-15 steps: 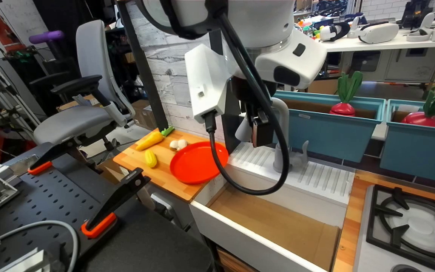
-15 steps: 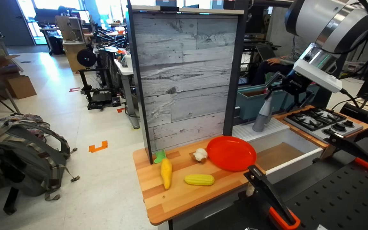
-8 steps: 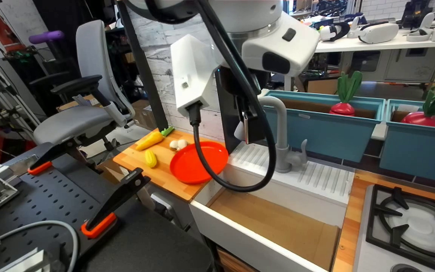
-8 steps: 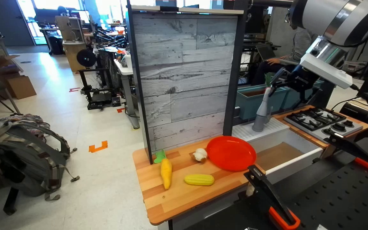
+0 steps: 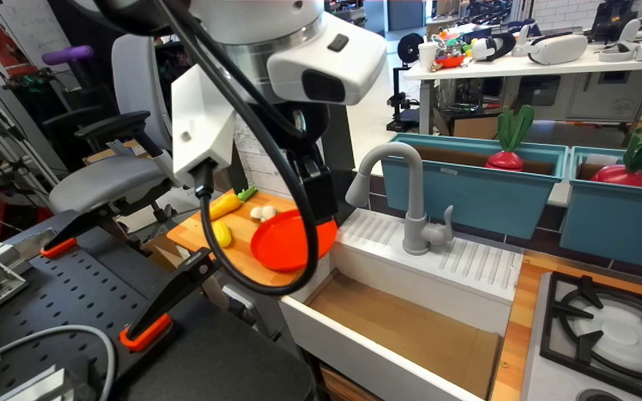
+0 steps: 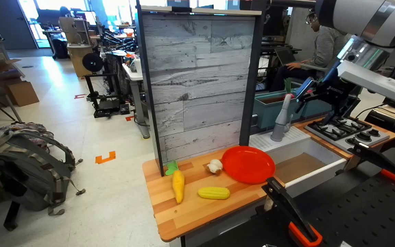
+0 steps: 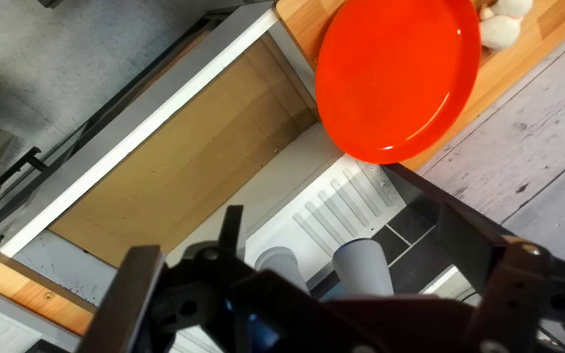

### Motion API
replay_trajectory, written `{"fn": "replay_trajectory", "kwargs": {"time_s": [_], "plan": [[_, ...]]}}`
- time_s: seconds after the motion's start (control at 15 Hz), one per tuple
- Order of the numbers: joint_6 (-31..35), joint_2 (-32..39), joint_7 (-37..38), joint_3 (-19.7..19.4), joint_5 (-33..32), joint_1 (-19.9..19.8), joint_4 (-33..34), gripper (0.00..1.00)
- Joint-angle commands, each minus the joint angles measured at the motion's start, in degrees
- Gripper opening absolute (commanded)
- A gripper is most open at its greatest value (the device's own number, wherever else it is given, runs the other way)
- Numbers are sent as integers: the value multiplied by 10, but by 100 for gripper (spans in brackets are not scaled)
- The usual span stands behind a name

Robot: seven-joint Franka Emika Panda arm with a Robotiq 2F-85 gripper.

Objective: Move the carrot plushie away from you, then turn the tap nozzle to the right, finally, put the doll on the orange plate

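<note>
The carrot plushie (image 5: pixel 227 205), yellow-orange with a green top, lies on the wooden board beside the panel; it also shows in an exterior view (image 6: pixel 178 187). The orange plate (image 5: pixel 273 245) lies flat on the same board, also in an exterior view (image 6: pixel 249 164) and the wrist view (image 7: pixel 395 78). The grey tap nozzle (image 5: pixel 359 189) points left in that view. It shows as a slim upright shape in an exterior view (image 6: pixel 282 118) and beyond my fingers in the wrist view (image 7: pixel 363 264). My gripper (image 6: pixel 315 103) is open, empty and apart from the tap. I see no doll.
A yellow corn toy (image 6: pixel 214 192) and white mushroom-like toys (image 6: pixel 214 166) lie near the plate. The sink basin (image 5: pixel 404 317), stove (image 5: pixel 605 328) and teal planters (image 5: pixel 466 192) are around the tap. The grey wood-patterned panel (image 6: pixel 201 85) stands behind the board. Black clamps (image 5: pixel 173 295) hold the table edge.
My gripper has moved back from the tap, leftward in an exterior view, so the whole tap now shows. The tap, plate and toys look unmoved.
</note>
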Motion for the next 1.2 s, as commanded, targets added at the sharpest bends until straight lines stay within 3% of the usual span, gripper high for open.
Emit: {"fn": "replay_trajectory", "kwargs": {"time_s": [0.0,0.33,0.8,1.13], "plan": [[66,-11,-11,31,23,24,-25,100],[140,28,13,76,27,79,-3,100],[174,96,48,84,13,183,33,100],[199,168,74,85,16,239,116,100]]}}
